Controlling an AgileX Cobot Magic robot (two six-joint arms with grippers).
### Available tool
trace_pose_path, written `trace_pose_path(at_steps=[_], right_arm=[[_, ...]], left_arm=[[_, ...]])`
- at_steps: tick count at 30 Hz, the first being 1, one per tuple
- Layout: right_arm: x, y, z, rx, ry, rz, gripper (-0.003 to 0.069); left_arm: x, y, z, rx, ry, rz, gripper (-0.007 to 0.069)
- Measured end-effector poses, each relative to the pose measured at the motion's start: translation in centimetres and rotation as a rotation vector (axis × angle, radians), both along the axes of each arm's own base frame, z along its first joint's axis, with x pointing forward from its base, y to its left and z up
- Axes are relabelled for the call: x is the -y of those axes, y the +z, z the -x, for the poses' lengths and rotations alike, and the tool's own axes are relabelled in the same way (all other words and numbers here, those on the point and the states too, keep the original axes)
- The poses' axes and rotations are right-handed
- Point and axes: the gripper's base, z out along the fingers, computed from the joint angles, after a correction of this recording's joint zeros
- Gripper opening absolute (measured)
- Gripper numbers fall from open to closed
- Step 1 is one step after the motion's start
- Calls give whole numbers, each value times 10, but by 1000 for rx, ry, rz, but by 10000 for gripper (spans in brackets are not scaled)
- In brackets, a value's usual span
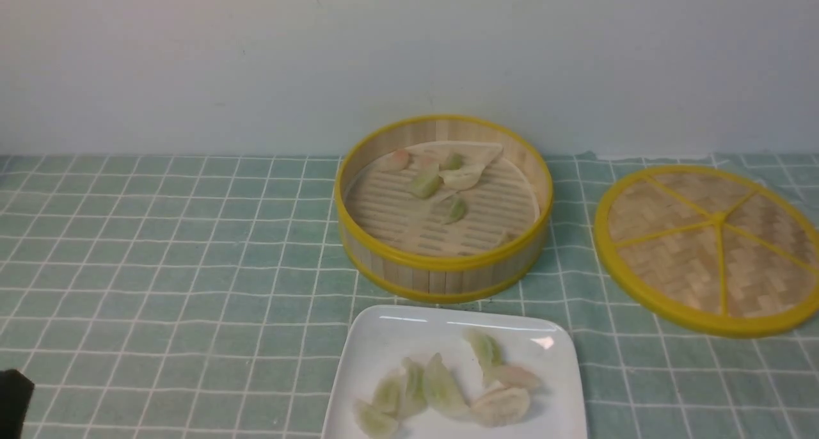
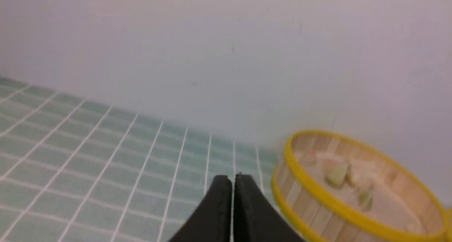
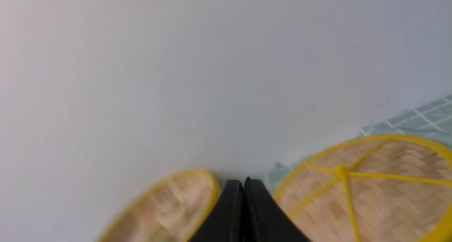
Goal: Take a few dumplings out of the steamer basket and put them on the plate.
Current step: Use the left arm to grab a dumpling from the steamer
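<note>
Jaws of the left gripper are pressed together on nothing, and we see the same on the right gripper. In the front view only a black corner shows at the lower left edge. The steamer basket sits at centre frame with a few dumplings toward its far side. Just below it, the plate carries an overlapping cluster we cannot count, its near edge cut off. Both wrist views are blurred.
</note>
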Motion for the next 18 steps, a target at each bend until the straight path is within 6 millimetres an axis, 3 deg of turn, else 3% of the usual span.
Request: trace_pose_path(at_steps=[6,8,11,12,13,15,16,17,18], right_arm=[[3,5,1,53,-16,-133,-15],[5,6,1,70,-19,-200,-15],[2,13,2,54,11,-208,-15],[-1,29,6,55,43,-155,-15],[-2,31,6,43,53,-135,-15],[-7,61,13,37,93,-25,-15],[-9,78,15,8,115,43,-15],[-13,101,15,-86,154,150,-15],[-14,104,14,-99,159,162,-15]], left_arm=[[-5,19,3,208,46,65,-6],[-9,33,8,369,79,105,-6],[-10,52,12,422,71,138,-6],[-8,65,11,402,57,126,-6],[-7,71,11,394,51,123,-6],[-4,93,8,326,27,93,-6],[-2,105,3,247,11,67,-6],[2,122,-11,45,-20,26,-6],[2,127,-13,45,-20,23,-6]])
